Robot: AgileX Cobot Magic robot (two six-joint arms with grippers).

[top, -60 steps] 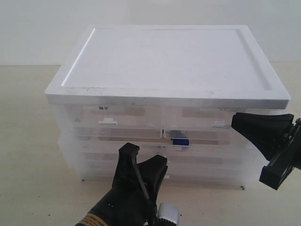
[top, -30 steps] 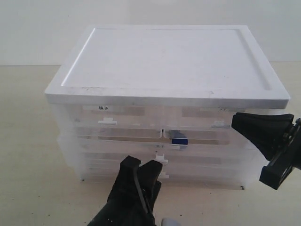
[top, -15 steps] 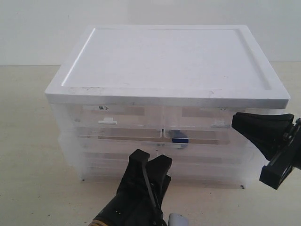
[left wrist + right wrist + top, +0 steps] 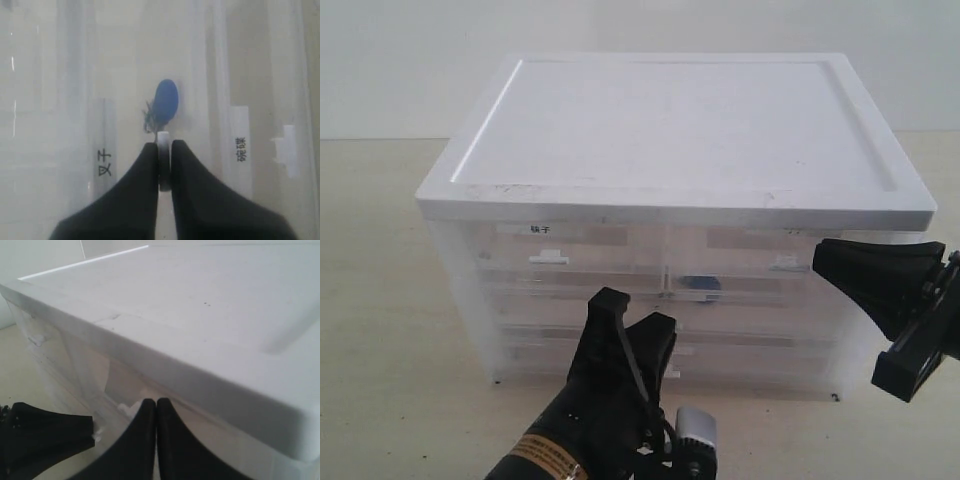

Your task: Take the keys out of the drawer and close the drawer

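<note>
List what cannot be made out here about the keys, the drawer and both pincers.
- Bunch of silver metal keys: left wrist view; frosted front of the translucent plastic drawer blurs it to a smudge beside its blue fob.
- Small white tab handle: exterior view; left pincer largely covers it.
- Right pincer: exterior view; frame edge cuts off its rear.

Blue-fobbed keys (image 4: 164,103), translucent white-handled drawer (image 4: 770,300)

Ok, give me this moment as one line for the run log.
left gripper: pinching drawer handle | drawer: looks closed | keys: inside, visible through front | right gripper: shut, beside cabinet
</note>
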